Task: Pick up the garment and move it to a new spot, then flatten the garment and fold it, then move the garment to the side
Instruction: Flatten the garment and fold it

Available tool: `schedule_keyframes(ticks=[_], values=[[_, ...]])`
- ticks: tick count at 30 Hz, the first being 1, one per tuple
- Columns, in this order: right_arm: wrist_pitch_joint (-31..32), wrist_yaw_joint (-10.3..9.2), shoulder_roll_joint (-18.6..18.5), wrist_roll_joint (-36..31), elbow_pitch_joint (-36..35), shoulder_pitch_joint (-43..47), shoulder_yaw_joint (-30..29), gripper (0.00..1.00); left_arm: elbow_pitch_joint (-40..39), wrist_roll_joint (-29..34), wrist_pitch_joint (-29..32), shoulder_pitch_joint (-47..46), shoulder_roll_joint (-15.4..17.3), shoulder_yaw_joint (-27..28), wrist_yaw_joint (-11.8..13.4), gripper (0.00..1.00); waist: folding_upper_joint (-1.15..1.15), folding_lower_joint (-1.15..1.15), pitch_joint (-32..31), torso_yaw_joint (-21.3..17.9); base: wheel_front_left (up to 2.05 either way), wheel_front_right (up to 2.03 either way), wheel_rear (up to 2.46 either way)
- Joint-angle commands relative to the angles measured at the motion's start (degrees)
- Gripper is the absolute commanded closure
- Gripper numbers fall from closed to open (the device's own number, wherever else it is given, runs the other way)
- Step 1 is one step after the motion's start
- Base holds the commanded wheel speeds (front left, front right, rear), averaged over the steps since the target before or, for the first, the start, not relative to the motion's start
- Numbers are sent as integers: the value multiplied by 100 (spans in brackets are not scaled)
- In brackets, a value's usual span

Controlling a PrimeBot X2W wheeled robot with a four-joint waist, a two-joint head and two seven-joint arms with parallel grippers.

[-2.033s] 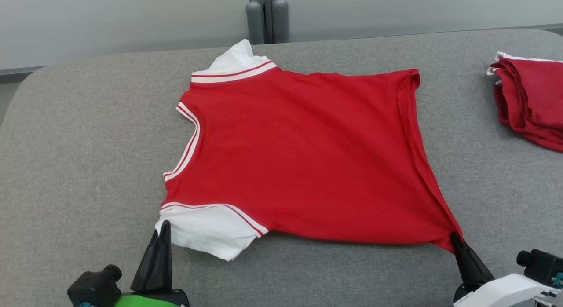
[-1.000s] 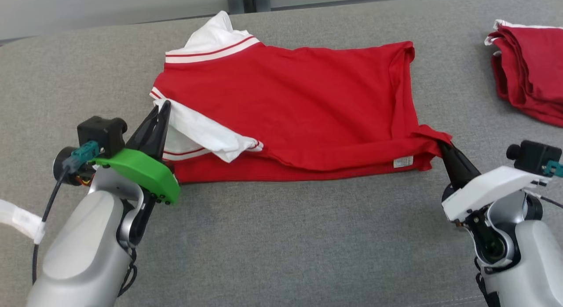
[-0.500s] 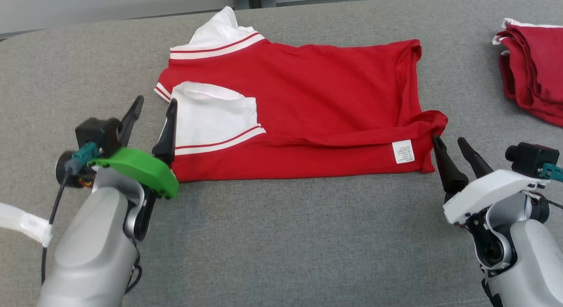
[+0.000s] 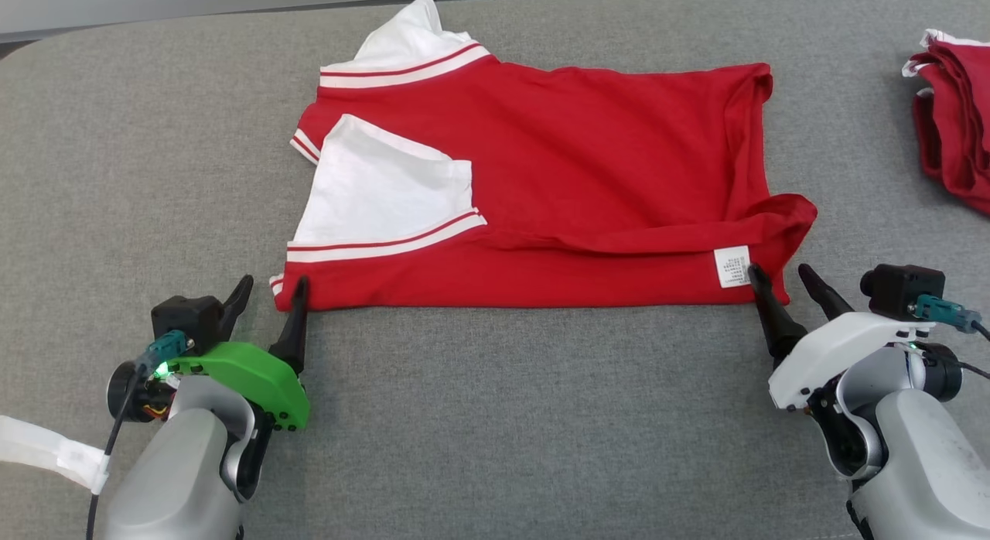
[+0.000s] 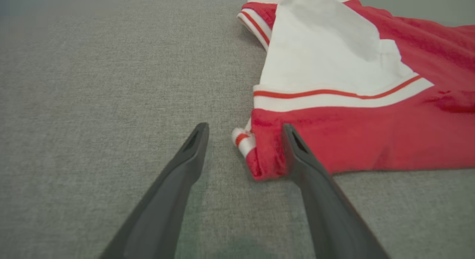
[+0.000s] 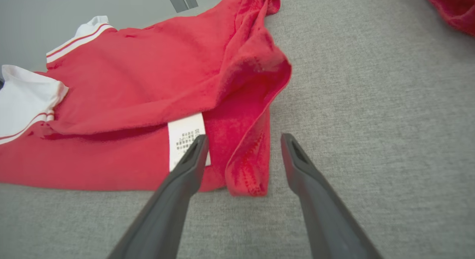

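As the shirt (image 4: 588, 192) lies: long axis crosswise, gripper to gripper.
Left gripper (image 4: 273, 281): jaws apart, straddling the near sleeve-side corner.
Right gripper (image 4: 777, 269): jaws apart, straddling the hem corner; equally near.

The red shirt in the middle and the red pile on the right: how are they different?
The red shirt is spread wide, its near edge folded over; the red pile is folded small and thick. The shirt shows a big white sleeve; the pile, a thin white trim. The shirt lies by the open left gripper and right gripper; the pile sits apart, far right. Both are red, on grey fabric.
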Motion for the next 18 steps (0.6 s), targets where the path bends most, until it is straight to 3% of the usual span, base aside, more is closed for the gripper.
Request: schedule_keyframes(ticks=[1,6,7,8,9,18], values=[[-49,-1,15,-87,128,-104,10,0,105,-57,40,-97,-13,8,35,0,0,0,47,16,0,0,0],[-180,-1,64,-191,501,-326,166,0,348,-115,125,-215,-206,-113,-78,0,0,0,146,33,0,0,0],[-208,-1,81,-178,558,-357,186,47,387,-138,138,-220,-232,-135,-103,51,0,0,157,38,0,0,0],[-232,-1,105,-168,620,-402,215,84,441,-171,167,-230,-270,-155,-120,87,0,0,170,44,0,0,0],[-272,-1,127,-138,664,-429,237,100,474,-169,182,-242,-293,-192,-137,100,0,0,177,51,0,0,0],[-797,-2,-16,88,657,-253,462,100,77,-329,-94,-55,-167,150,-145,100,0,0,-267,153,0,0,0]])
